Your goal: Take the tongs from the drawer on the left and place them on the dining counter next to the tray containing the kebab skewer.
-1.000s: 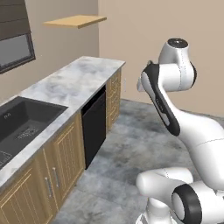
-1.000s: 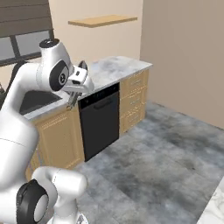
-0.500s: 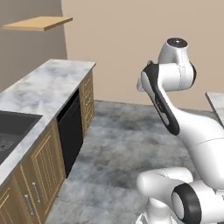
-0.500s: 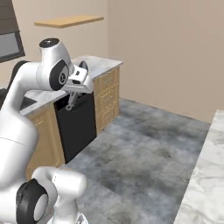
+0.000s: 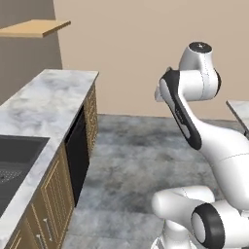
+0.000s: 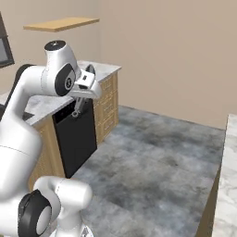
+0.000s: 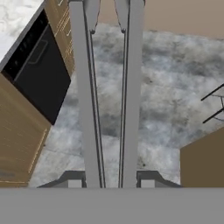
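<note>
My gripper [image 7: 110, 180] is shut on the tongs [image 7: 107, 96]. Their two long grey metal arms run side by side from between the fingertips to the top of the hand view. In the right base view the gripper [image 6: 80, 99] hangs below the white hand, and the tongs [image 6: 77, 109] point down in front of the black dishwasher. A strip of the dining counter [image 6: 228, 176], white marble with grey veins, shows at the right edge, and its corner [image 5: 239, 108] shows behind the arm. The tray, the kebab skewer and the drawer are out of view.
The narrower marble worktop [image 5: 46, 99] over wooden cabinets runs along the left, with a black dishwasher [image 6: 76, 139] and a dark sink [image 5: 14, 155]. A wooden shelf [image 6: 62, 23] hangs on the wall. Grey stone floor [image 6: 152, 157] lies open between the worktop and the dining counter.
The whole picture has shifted: the base has turned right, the worktop slid left and the dining counter's edge came into view. The gripper stays shut on the tongs.
</note>
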